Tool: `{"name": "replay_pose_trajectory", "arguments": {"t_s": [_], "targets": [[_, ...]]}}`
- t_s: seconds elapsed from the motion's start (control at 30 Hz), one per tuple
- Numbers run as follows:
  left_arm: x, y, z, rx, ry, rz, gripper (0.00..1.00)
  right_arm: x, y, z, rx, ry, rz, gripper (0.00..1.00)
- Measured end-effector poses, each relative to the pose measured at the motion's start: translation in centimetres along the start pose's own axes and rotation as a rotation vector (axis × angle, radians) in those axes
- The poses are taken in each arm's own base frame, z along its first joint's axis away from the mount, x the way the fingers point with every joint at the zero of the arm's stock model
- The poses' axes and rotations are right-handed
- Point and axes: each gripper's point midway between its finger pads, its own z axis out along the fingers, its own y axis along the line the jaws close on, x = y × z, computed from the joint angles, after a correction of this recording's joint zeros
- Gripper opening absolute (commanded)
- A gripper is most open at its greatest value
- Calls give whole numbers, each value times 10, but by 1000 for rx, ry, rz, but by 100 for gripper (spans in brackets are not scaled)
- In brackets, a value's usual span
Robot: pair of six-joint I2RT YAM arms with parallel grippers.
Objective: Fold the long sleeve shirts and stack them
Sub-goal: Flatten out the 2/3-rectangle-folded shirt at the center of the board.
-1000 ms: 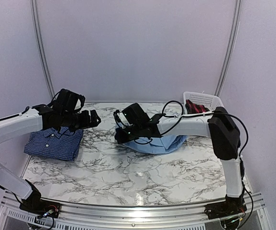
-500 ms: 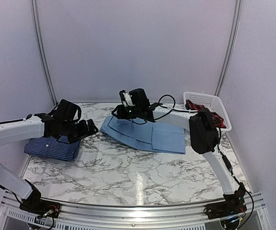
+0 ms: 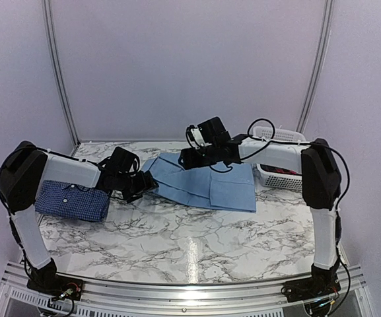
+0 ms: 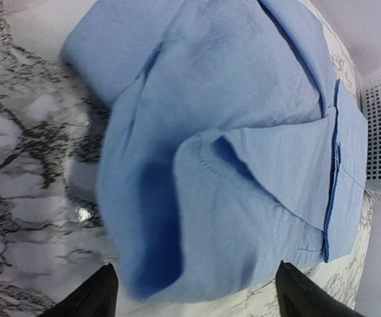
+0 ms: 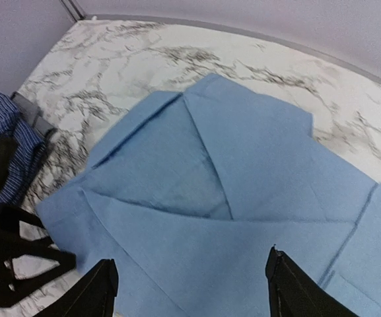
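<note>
Top view high, from rear; wrist views close, both over light blue shirt (image 4: 230,132)

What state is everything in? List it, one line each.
light blue shirt: partly folded, lying flat
dark blue checked shirt: folded, at the left
basket: upright, holding something red
left gripper: open, at the light blue shirt's edge
right gripper: open, above the light blue shirt
</note>
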Motion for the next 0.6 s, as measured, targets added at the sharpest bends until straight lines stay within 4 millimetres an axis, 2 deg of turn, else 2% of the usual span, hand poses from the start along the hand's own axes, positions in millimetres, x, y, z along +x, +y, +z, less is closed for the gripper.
{"name": "replay_pose_trajectory", "arguments": {"t_s": [0.1,0.2,0.3,0.4,0.43,0.53,0.6], "targets": [[-8,-15,9,34,-20,-7,63,30,-19,-16,78,56,-17,80],[-15,-20,18,44,-39,-21,48,79,-42,-18,151,154,-33,83],[-18,-20,27,38,-46,-34,30,125,-60,-16,205,264,-40,82],[-19,-17,35,27,-46,-36,13,143,-70,-14,252,310,-48,74],[-19,-15,36,22,-47,-37,10,144,-73,-14,269,307,-47,70],[-22,-14,38,15,-55,-39,3,145,-81,-17,316,295,-51,43],[-26,-14,37,14,-65,-38,0,153,-88,-22,350,302,-47,24]]}}
